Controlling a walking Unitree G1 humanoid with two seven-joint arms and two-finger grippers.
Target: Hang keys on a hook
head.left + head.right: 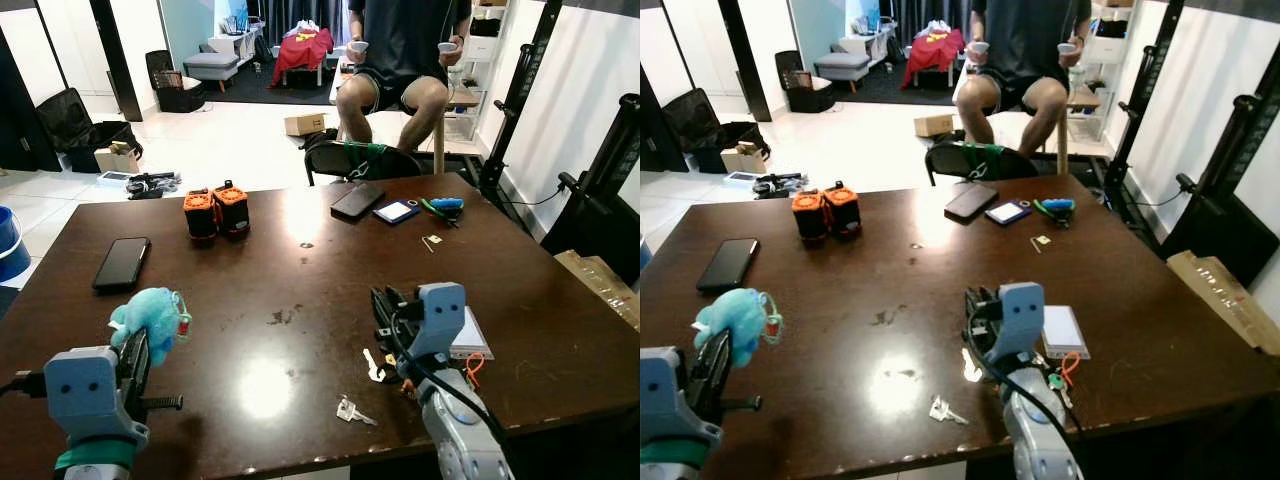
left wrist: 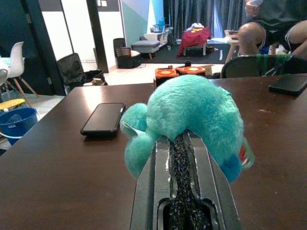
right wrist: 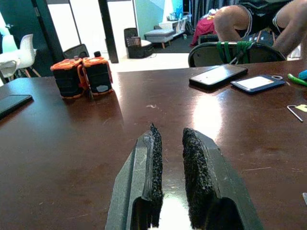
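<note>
1. My left gripper (image 2: 184, 143) is held well above the near left part of the brown table (image 1: 300, 290), fingers pinched together on a turquoise plush toy (image 2: 192, 115); the toy bulges over the finger ends.
2. My right gripper (image 3: 172, 167) hovers over the near right part of the table, fingers narrowly apart with a thin gap between the rough pads, nothing held.
3. Keys (image 1: 354, 410) lie flat on the table near its front edge, just left of my right arm (image 1: 450, 420), not touching the gripper.
4. A small pale piece (image 1: 373, 366) lies just beyond the keys, close beside my right wrist; can't tell what it is.
5. Black phone (image 1: 121, 263) lies flat at the left side of the table, beyond the plush toy.
6. Two orange-and-black battery packs (image 1: 216, 211) stand side by side, touching, on the far-left middle.
7. Second dark phone (image 1: 357, 200) and a blue-edged card holder (image 1: 397, 211) lie near the far edge, just beside each other.
8. Green-and-blue pliers (image 1: 441, 206) lie right of the card holder; a small hook-like metal bit (image 1: 431, 241) lies nearer me from there.
9. White card (image 1: 469, 335) lies by my right wrist, with an orange cord (image 1: 474, 368) at its near edge.
10. A person (image 1: 400, 50) sits beyond the table, holding a controller in each hand.
</note>
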